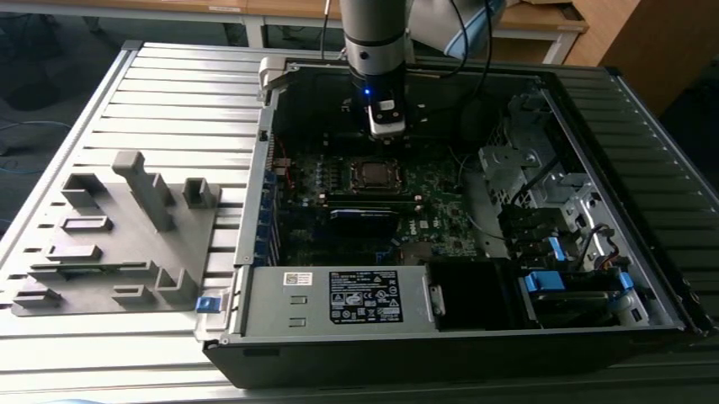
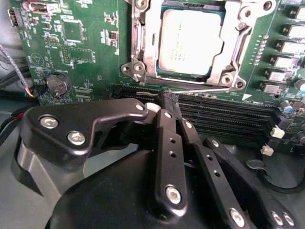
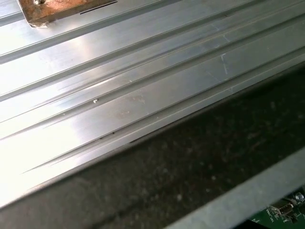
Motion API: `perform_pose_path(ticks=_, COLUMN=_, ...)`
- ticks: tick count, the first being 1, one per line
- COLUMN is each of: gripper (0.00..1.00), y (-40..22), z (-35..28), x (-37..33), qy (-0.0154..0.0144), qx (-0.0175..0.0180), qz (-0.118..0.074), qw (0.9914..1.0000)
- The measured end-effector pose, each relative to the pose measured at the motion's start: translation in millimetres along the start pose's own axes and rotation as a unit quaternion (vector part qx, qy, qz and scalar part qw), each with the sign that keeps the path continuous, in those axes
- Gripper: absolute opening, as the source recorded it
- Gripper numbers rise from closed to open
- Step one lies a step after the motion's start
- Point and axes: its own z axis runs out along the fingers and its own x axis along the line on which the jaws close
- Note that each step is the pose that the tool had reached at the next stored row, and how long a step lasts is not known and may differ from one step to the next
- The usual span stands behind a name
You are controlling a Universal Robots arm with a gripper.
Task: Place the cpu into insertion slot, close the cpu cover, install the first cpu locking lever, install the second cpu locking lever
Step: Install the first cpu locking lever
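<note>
Arm stands near-vertical, reaching down into the open computer case. Claw points at the motherboard. Claw fingers are drawn together, tips meeting at the free end of a thin wire locking lever; cannot tell whether the wire is actually pinched.

Count:
- one cpu, seated in the one insertion slot, just beyond the claw tips
- one cpu cover, lying flat around the chip
- one lever seen, running along the slot edge nearest the claw
- one coin cell, off to one side
- one grey fixture tray on the ribbed surface, well apart from the claw
</note>
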Motion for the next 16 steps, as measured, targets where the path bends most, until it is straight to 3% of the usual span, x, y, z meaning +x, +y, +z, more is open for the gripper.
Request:
perform_pose_path(ticks=2, gripper=0.11, y=-0.1, z=0.0, x=0.2, qy=-0.0008, qx=-0.0004, qz=0.000, qw=1.00000)
perform_pose_path(ticks=7, gripper=0.11, y=-0.4, z=1.9, x=0.4, qy=-0.0066, qx=-0.0033, qz=0.000, qw=0.99997)
perform_pose_path(ticks=16, gripper=0.11, y=-0.9, z=3.9, x=1.9, qy=-0.0086, qx=-0.0028, qz=-0.001, qw=0.99996)
